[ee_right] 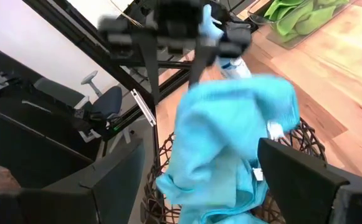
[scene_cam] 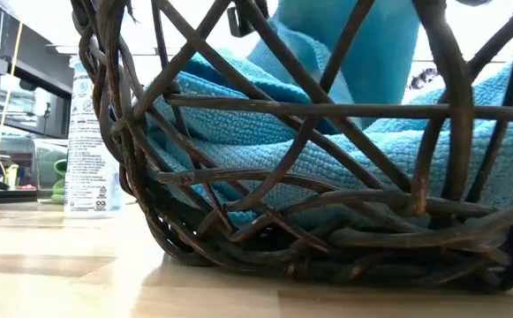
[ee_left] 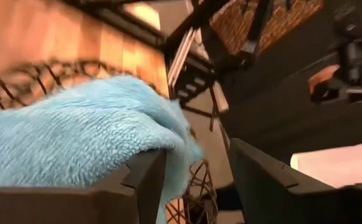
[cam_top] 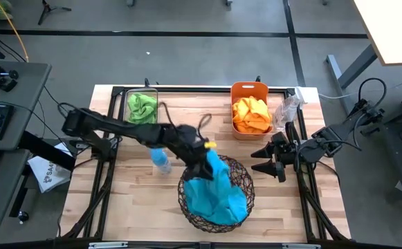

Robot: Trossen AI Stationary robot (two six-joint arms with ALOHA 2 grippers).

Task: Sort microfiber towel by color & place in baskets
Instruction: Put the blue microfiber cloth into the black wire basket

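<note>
Release step — the left hand [cam_top: 211,160], over the wire basket [cam_top: 245,178], stands parted with the blue towel [cam_top: 214,188] draping off one finger into it; the right hand [cam_top: 268,160] waits open beside; next, lift clear.

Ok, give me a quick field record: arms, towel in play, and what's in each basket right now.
left gripper: over the round wire basket, fingers open, turquoise towel draped off one finger
right gripper: open, empty, waiting right of the wire basket
wire basket: turquoise towels
orange basket: orange towels
clear bin: green towel
blue-capped bottle: on table, left of wire basket
</note>
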